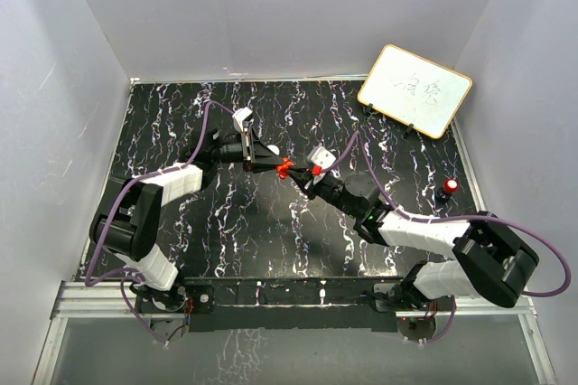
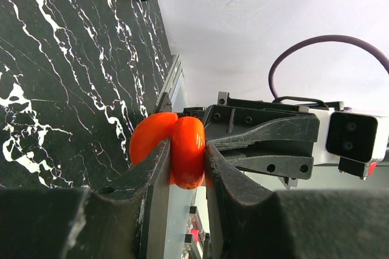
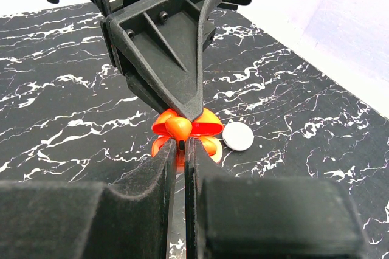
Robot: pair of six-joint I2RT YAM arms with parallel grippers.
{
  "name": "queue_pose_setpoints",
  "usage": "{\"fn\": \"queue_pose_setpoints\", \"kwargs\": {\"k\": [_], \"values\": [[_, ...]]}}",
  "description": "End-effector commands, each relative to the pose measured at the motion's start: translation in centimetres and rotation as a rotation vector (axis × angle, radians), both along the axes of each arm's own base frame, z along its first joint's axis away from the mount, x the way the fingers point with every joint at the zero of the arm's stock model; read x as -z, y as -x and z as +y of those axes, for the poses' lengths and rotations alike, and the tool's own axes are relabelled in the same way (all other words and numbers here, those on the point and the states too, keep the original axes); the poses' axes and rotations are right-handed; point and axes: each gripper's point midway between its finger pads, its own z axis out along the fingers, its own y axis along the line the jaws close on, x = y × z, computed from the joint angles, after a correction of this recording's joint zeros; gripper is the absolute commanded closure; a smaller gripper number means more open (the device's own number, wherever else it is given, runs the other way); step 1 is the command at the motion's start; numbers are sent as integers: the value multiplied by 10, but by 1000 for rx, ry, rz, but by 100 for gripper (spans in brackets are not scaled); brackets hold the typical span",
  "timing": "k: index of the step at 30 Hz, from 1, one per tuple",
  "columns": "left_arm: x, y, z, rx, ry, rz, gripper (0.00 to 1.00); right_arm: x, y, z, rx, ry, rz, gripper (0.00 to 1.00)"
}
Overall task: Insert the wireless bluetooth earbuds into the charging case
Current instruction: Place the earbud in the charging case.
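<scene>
A black surface [image 1: 226,240] with white marble-style veining is seen across most of the top view, boxed in by plain white walls [image 1: 271,5]. A tan-edged whiteboard [image 1: 414,89] is propped up at the upper right, and the scribble on it can't really be read. A white round puck [image 3: 237,137] is spotted lying flat on the surface, just right of centre in the right wrist view.

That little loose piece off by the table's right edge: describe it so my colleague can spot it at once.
From the white board in the far right corner of the table, come toward the near edge along the right side. There stands a tiny piece with a red top on a black base. Unlike the red case in the left hand mid-table, nothing holds it.
</scene>
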Motion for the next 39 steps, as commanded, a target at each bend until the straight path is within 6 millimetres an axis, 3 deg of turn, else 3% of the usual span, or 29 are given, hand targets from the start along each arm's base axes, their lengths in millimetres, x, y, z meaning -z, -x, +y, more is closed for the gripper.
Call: {"fn": "queue_pose_setpoints", "kwargs": {"k": [1,39], "values": [[-33,5,-2,32,42,-75,100,-9,-2,-3,11,-38,-25,100],[-34,6,-3,41,104,-33,100,-9,-7,-8,42,-48,-53,97]]}}
